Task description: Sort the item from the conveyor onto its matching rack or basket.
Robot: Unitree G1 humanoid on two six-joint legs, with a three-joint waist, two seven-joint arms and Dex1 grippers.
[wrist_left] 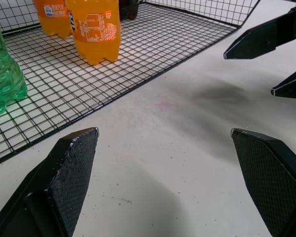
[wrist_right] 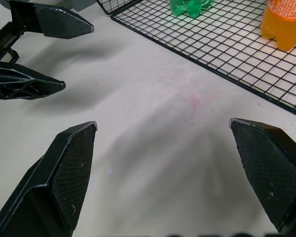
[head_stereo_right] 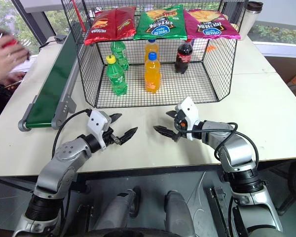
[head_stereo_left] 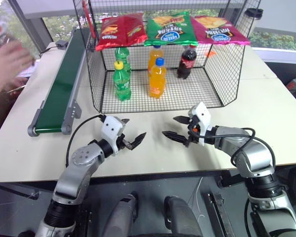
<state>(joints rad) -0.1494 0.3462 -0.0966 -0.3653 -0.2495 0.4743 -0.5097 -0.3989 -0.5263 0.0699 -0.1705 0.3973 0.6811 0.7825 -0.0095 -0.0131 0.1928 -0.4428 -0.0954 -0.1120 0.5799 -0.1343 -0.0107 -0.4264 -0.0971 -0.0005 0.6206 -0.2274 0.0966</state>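
Both grippers hover over the near part of the pale surface (head_stereo_left: pixel 266 98), facing each other just in front of the black wire-mesh cage (head_stereo_left: pixel 227 64). The left gripper (head_stereo_left: pixel 132 133) has its jaws spread wide with nothing between them, and the right gripper (head_stereo_left: pixel 176 127) likewise has its jaws wide apart and empty. The 2 grippers are near each other but apart.

At the far left, a person's hand (head_stereo_left: pixel 7 61) is raised beside the long dark green conveyor (head_stereo_left: pixel 59 91), and it holds something with red on it, probably the cola bottle (head_stereo_right: pixel 2 35), though it is blurred. No item lies on the visible part of the belt.

Inside the cage stand 2 green soda bottles (head_stereo_left: pixel 121 81) on the left, 2 orange soda bottles (head_stereo_left: pixel 157 79) in the middle, and 1 dark cola bottle with a red cap (head_stereo_left: pixel 187 62) on the right, all upright. 3 chip bags rest across the cage's top: a red bag (head_stereo_left: pixel 121 29) on the left, a green bag (head_stereo_left: pixel 168 28) in the middle, and a magenta bag (head_stereo_left: pixel 218 29) on the right.
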